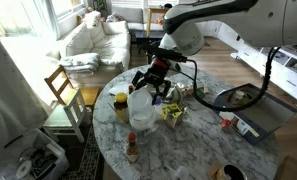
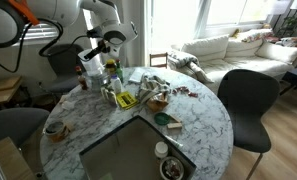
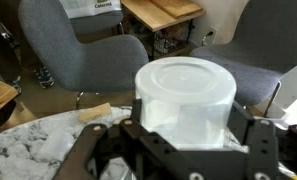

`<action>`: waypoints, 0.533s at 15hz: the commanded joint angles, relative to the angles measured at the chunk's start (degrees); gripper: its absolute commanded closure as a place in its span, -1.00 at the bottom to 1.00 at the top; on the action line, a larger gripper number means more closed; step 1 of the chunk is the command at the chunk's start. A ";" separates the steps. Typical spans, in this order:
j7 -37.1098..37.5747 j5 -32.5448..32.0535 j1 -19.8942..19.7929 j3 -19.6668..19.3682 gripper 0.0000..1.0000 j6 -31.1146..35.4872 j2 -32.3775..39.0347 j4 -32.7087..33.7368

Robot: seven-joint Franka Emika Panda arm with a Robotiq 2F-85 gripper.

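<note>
My gripper (image 3: 178, 150) is closed around the white plastic tub (image 3: 185, 95), one finger against each side wall, high on its body. In an exterior view the tub (image 1: 140, 108) hangs tilted over the marble table (image 1: 188, 140), near the clutter at the table's middle. I judge it light and thin-walled, so it would flex or pop out under a hard squeeze. Its smooth sides look slippery. The best hold is mid-wall, below the lidded rim, with gentle pressure. Beyond it stand a grey chair (image 3: 78, 50) and a wooden side table (image 3: 168, 10).
</note>
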 commanded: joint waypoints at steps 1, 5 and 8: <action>-0.08 1.32 0.64 -1.15 -0.14 0.64 -6.91 -7.40; -0.62 1.34 1.09 -1.54 -0.14 1.30 -10.85 -11.22; 2.87 -3.83 3.21 -3.58 -0.14 2.17 -14.76 -14.13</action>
